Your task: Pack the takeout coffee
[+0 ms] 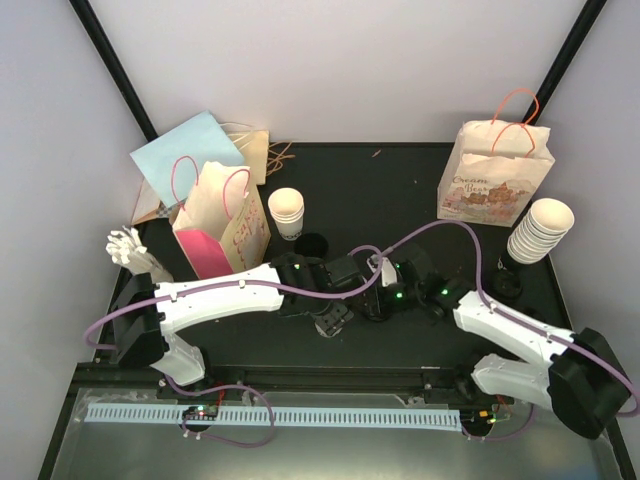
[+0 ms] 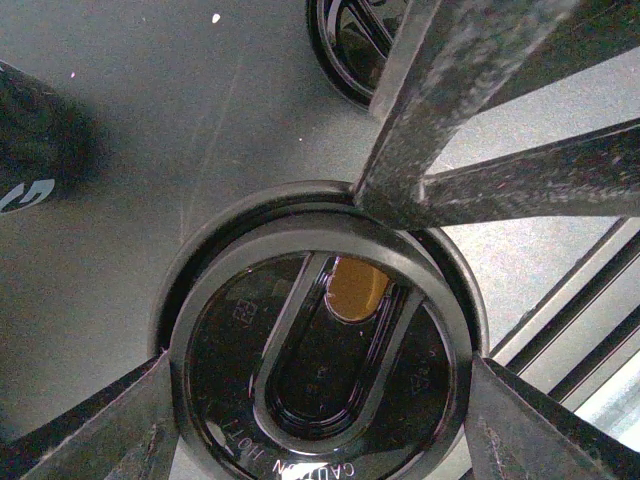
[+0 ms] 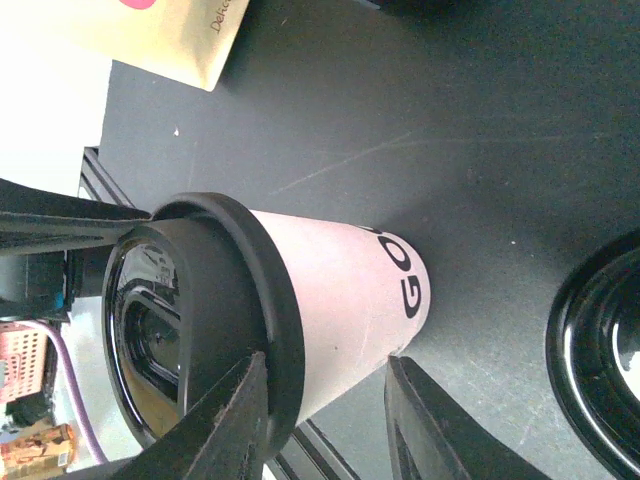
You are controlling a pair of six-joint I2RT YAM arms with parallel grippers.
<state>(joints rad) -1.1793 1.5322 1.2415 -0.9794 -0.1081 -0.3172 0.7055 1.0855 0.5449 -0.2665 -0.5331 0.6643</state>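
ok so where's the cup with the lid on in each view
left wrist: the cup seen top-down, filling the lower middle.
right wrist: the cup left of centre, top end pointing left.
top: mid-table, almost all hidden under the left gripper.
shared landmark: the table's near edge, at the bottom in top, lower right in left wrist, far left in right wrist.

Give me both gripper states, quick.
Left gripper: closed on the round black plastic lid of the white paper cup.
Right gripper: fingers flank that cup's wall; whether it grips cannot be told.
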